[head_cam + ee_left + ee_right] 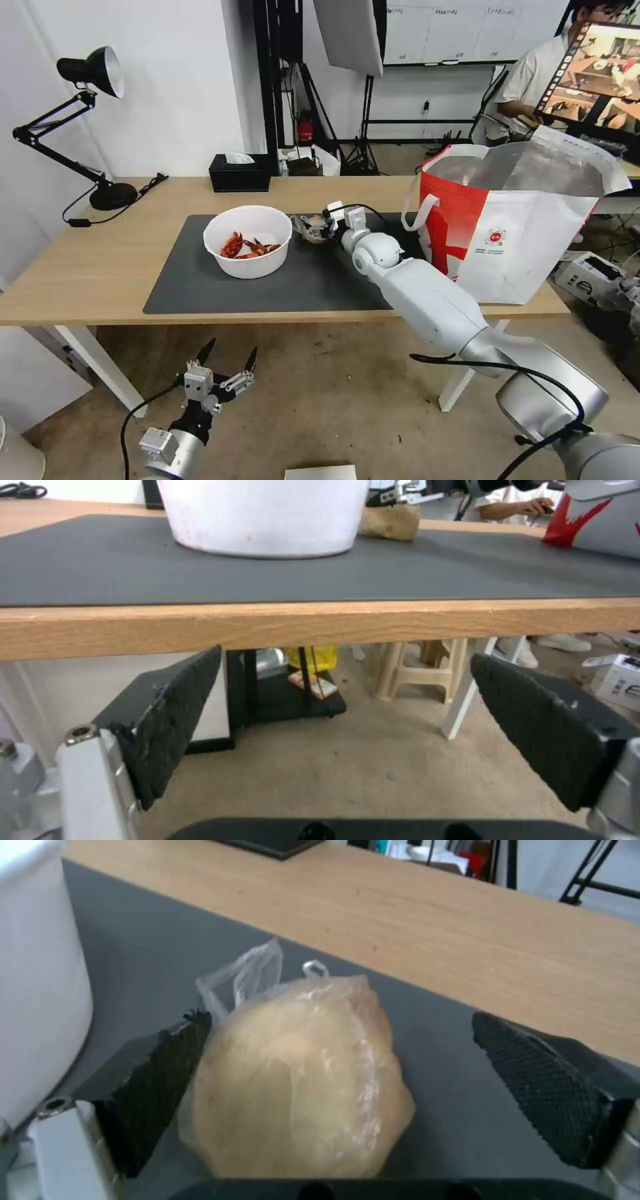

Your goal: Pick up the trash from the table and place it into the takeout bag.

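While the right gripper [340, 1085] is stretched out over the dark grey mat [267, 280] on the table [87, 273], its fingers [167, 1080] are spread wide around the beige ball in clear wrap [300, 1080]. One pad is seen touching the wrap, the other is kept well apart from it, so nothing's clamped. The ball is parked on the mat just beside the white bowl of crayfish shells [248, 240], between it and the takeout bag [513, 220]. The left gripper [227, 363] is held below the table edge, fingers apart, nothing gripped.
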Robot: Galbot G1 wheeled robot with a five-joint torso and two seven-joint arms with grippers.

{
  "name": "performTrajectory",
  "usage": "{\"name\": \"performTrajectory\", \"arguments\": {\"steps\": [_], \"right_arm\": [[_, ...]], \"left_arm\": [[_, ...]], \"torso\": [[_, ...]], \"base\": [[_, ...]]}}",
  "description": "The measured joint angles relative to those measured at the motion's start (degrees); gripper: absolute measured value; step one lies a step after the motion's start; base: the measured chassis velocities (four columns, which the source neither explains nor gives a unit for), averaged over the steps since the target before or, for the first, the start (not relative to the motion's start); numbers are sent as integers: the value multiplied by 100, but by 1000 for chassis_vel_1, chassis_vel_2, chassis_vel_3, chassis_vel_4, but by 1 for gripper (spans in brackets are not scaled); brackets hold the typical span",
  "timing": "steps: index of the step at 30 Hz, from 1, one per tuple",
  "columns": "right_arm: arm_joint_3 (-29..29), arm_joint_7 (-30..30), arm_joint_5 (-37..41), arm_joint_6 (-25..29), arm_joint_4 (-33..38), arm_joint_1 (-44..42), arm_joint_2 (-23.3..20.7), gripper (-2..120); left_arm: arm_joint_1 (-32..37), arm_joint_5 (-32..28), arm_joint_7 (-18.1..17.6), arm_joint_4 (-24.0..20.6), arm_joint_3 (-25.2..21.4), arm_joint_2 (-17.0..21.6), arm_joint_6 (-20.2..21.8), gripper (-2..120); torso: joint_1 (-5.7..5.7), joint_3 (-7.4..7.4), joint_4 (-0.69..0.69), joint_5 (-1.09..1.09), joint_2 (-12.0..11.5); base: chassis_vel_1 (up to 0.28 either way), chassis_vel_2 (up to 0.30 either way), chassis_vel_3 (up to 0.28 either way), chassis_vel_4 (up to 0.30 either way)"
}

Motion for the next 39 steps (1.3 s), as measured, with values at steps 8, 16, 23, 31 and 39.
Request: {"name": "performTrajectory", "arguments": {"steps": [8, 16, 23, 31, 39], "right_arm": [[-78, -162, -147, -6, -152, 31, 76, 100], [-102, -236, -243, -7, -269, 32, 192, 100], [-106, -238, -299, -12, -355, 39, 244, 100], [-82, -228, -338, 24, -520, 88, 333, 100], [-37, -190, -417, 74, -602, 74, 361, 91]], "left_arm": [[6, -2, 0, -8, 3, -4, -1, 100], [37, 6, 1, -8, 8, -34, -17, 100], [50, 10, 4, 1, 9, -43, -40, 100], [64, 27, 9, 14, 24, -54, -56, 100], [77, 40, 12, 17, 33, -66, -65, 100]], "torso": [[0, 0, 0, 0, 0], [0, 0, 0, 0, 0], [0, 0, 0, 0, 0], [0, 0, 0, 0, 0], [0, 0, 0, 0, 0]], "base": [[0, 0, 0, 0], [0, 0, 0, 0], [0, 0, 0, 0], [0, 0, 0, 0], [0, 0, 0, 0]]}}
